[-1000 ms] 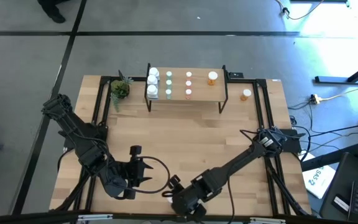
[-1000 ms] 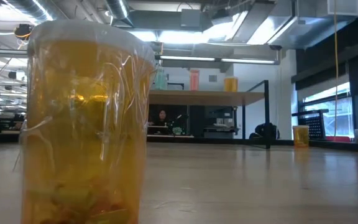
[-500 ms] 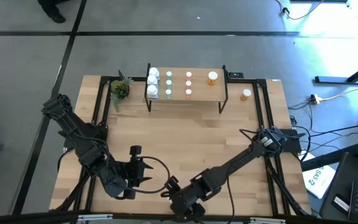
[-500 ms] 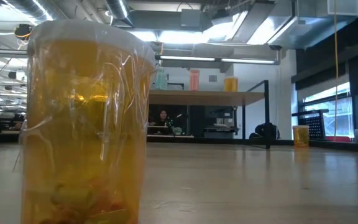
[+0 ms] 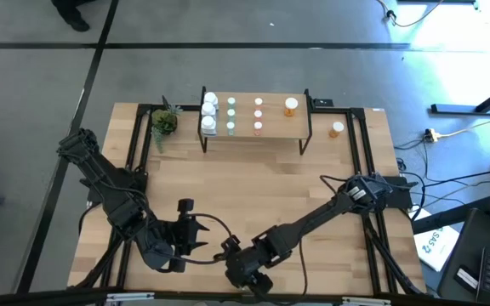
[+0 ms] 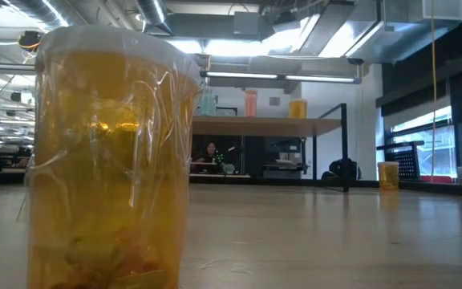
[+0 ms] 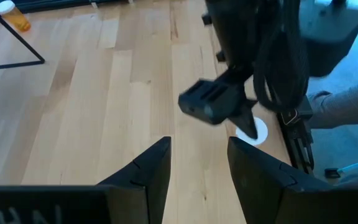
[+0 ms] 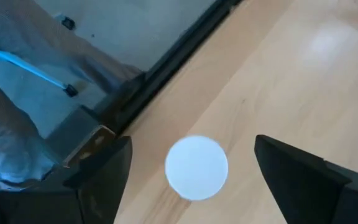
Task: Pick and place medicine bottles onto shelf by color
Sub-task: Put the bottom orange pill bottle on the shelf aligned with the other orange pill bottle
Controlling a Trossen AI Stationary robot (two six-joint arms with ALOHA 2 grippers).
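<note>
my right gripper [image 8: 194, 171] spread wide over white-capped orange medicine bottle [image 8: 196, 168] at near edge; centre cap, descend straight, then pinch.

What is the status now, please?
Right gripper open above orange bottle's white cap, near table edge. Left gripper idle nearby. Nothing blocking.

Bright overhead ceiling strips and window glare light the room; wrist views blur nearby, bluish edges.
</note>
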